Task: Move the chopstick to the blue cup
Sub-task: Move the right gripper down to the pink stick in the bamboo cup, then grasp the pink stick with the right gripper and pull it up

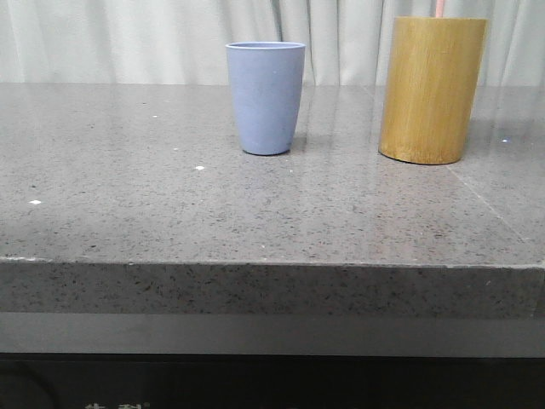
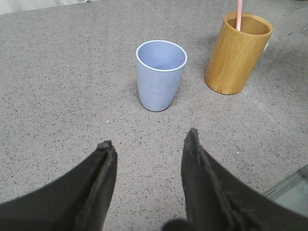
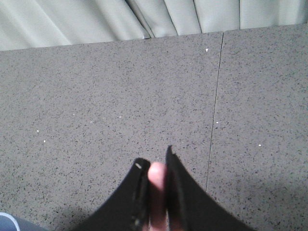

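Pink chopstick (image 3: 156,192) stands upright, pinched in the right jaws (image 3: 156,166), with the blue cup (image 1: 265,97) to its left; left jaws (image 2: 149,139) spread.

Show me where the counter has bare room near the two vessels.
Bare counter runs left of the blue cup and in front of both vessels to the front edge. A narrower strip separates the cup from the bamboo holder, which holds the chopstick.

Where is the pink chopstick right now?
The chopstick stands inside the bamboo holder, right of the blue cup in the front view. The right gripper pinches it.
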Robot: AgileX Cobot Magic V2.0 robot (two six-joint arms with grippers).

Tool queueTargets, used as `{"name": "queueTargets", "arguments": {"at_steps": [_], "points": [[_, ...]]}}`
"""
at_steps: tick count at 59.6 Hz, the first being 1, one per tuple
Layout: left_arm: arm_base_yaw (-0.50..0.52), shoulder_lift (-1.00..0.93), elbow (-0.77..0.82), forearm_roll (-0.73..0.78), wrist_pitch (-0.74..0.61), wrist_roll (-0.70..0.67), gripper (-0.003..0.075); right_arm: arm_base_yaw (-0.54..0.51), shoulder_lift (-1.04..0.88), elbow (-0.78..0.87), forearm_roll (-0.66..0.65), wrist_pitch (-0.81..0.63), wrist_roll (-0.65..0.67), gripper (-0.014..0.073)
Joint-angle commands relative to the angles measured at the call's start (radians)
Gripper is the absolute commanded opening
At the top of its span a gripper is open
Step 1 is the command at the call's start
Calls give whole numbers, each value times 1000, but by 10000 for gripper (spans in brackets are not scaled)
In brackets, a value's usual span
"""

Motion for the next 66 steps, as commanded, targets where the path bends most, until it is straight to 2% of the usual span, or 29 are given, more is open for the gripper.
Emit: {"name": "queueTargets", "arguments": {"at_steps": [1, 12, 23, 46, 53, 66], "points": [[-6, -8, -25, -16, -75, -1, 315, -2, -47, -37, 25, -48, -11, 1], [-6, -8, -25, -16, -75, -1, 315, -2, -56, -37, 25, -44, -11, -69], [-6, -8, -25, -16, -75, -1, 315, -2, -94, -37, 23, -59, -13, -69], [-6, -8, -25, -16, -75, -1, 315, 4, -314, -37, 23, -199, -67, -69], [-6, -8, -25, -16, -75, -1, 315, 44, -369, -37, 23, -236, -118, -69], [-6, -8, -25, -16, -75, -1, 315, 239, -391, -37, 23, -340, -172, -69]]}}
